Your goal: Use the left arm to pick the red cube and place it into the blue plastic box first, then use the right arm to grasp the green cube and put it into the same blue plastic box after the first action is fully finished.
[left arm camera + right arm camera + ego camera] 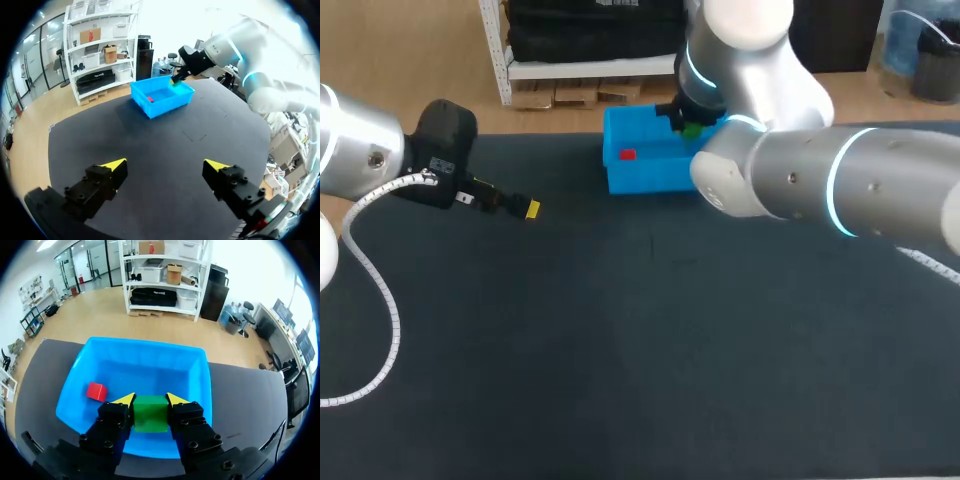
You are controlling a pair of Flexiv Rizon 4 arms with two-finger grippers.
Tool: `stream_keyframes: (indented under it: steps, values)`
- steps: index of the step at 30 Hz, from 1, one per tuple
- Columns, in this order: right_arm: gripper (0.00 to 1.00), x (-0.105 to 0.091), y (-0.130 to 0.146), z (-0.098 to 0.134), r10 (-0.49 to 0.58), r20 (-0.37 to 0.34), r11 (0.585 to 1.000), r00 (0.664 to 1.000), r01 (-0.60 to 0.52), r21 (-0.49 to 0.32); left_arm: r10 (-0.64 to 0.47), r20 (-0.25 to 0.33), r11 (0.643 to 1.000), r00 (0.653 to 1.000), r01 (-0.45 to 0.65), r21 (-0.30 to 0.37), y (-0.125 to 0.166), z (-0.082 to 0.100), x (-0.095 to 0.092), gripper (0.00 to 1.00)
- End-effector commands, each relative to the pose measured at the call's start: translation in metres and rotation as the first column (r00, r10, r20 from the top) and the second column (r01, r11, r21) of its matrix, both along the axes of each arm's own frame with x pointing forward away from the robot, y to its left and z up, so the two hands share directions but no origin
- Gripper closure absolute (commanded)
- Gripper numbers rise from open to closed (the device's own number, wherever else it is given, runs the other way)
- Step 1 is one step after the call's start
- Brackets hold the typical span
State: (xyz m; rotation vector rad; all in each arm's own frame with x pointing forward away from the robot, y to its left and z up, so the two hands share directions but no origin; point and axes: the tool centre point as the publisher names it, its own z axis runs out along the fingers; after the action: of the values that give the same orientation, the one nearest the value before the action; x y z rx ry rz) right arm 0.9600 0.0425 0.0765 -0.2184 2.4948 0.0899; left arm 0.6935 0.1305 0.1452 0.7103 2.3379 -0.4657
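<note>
The right jaws are clenched on the green cube (150,413), a yellow-tipped finger (117,416) pressed against each side, and they hold it over the inside of the blue box (197,385), just past its near wall. The red cube (96,391) lies on the box's floor, off to one side of the jaws and apart from the green cube, near a side wall. In the head view the box sits in the upper middle of the frame, close to the far edge of the table (620,350). The right arm (820,180) comes in from the right of the frame and covers the box's right end, so only a sliver of green shows under its wrist. The left jaws are released and hold nothing. They hang at the left of the frame on the left arm (360,150), well apart from the box. A wide stretch of bare dark table lies between them and the box, and more runs down to the frame's lower edge.
</note>
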Motion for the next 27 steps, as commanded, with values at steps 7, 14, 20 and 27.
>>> stream_keyframes:
  steps: [7, 14, 20, 27]
  values:
    - [1.0, 0.0199, 0.0004, -0.0094, -0.014, -0.018, 1.0, 1.0, 0.014, 0.001, -0.007, 0.003, 1.0, 1.0, 0.007, -0.008, 0.0022, -0.0011, 0.0005, 0.0]
    - [1.0, 0.0203, -0.0011, -0.0095, -0.021, -0.032, 1.0, 0.999, 0.021, -0.005, -0.007, 0.003, 1.0, 1.0, 0.007, -0.008, 0.0022, -0.0011, 0.0005, 0.0]
    - [0.0, 0.02, -0.001, -0.009, -0.016, -0.042, 1.0, 0.999, 0.015, -0.009, -0.007, 0.003, 1.0, 1.0, 0.007, -0.008, 0.0022, -0.0011, 0.0005, 0.0]
    - [0.0, 0.0157, -0.0018, -0.0024, -0.008, -0.049, 1.0, 0.999, 0.008, -0.006, -0.007, 0.003, 1.0, 1.0, 0.007, -0.008, 0.0022, -0.0011, 0.0005, 0.0]
